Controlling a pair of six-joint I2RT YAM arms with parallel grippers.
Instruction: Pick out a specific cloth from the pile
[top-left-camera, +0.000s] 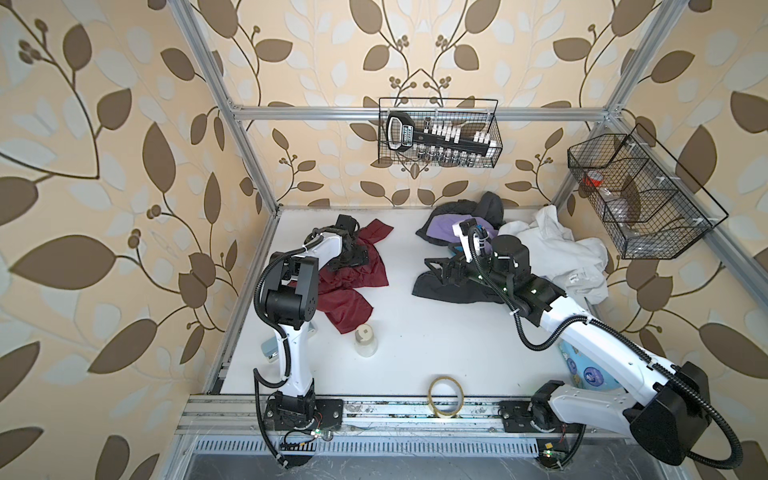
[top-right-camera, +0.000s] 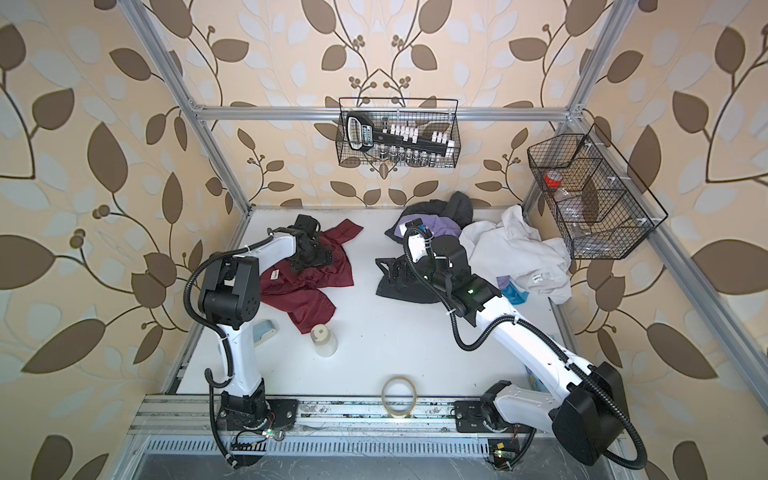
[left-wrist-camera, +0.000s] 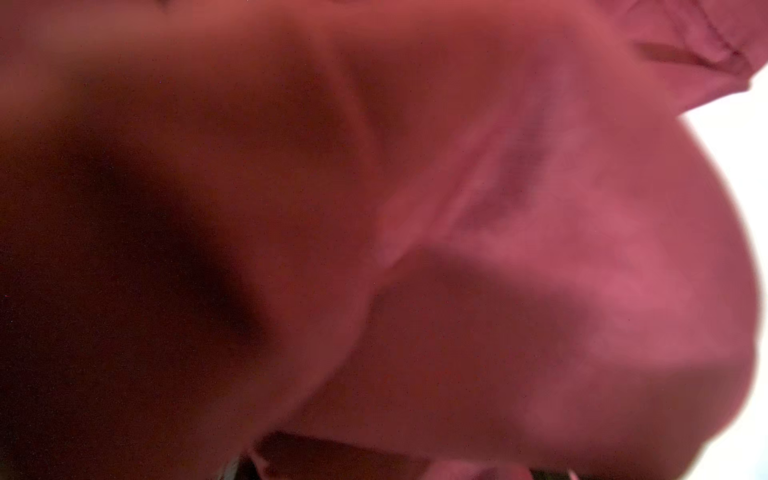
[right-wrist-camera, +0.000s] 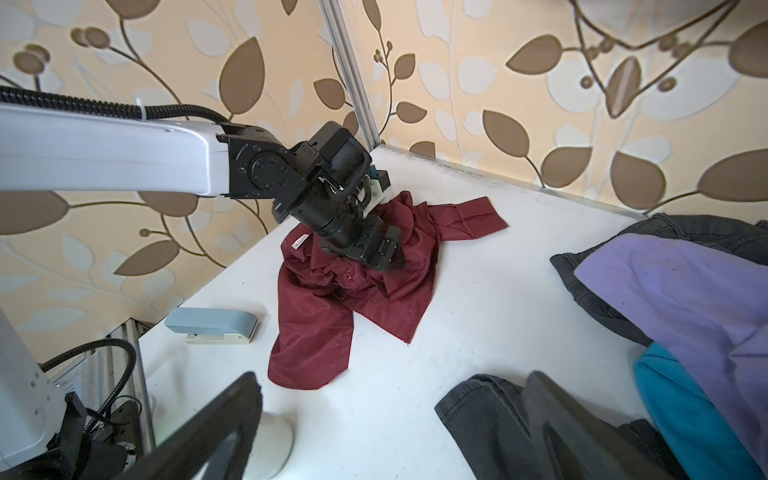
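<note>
Left gripper (right-wrist-camera: 376, 259) buried in the cloth (right-wrist-camera: 316, 328), grip impossible to tell.
Looks thin, slippery, floppy: best pinched at a bunched fold; right gripper (right-wrist-camera: 392, 382) gapes empty.

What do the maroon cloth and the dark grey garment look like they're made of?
Maroon cloth: thin woven shirt fabric, possibly a polyester blend, going by its slight sheen and fine, sharp creases. Dark grey garment: thicker and matte, perhaps denim-like cotton, going by its raised stitched seam. Neither is certain.

White-shelled arms (top-left-camera: 297, 365), blk joints (top-left-camera: 286, 303) w/ screws (right-wrist-camera: 257, 167), blk ribbed cables (top-left-camera: 540, 341), zip ties (right-wrist-camera: 141, 109); blk left claw (top-left-camera: 353, 259), right claw (top-left-camera: 441, 270)
</note>
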